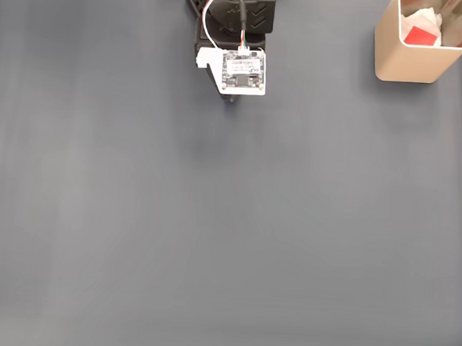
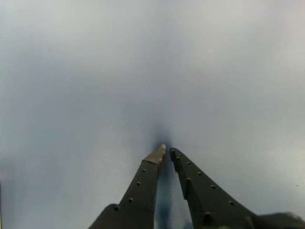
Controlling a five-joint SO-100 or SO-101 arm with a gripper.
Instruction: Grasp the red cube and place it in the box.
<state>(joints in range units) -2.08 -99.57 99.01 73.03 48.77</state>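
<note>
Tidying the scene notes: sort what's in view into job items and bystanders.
Job items:
- red cube, already inside the box
- box, top right in the fixed view
- gripper, fingers closed and empty

Bystanders:
- white crumpled bits in the box beside the cube
- grey mat

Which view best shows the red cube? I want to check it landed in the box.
The fixed view: the red cube lies inside the box at top right, beside something white. The wrist view gives the shut hand over bare grey mat.
</note>
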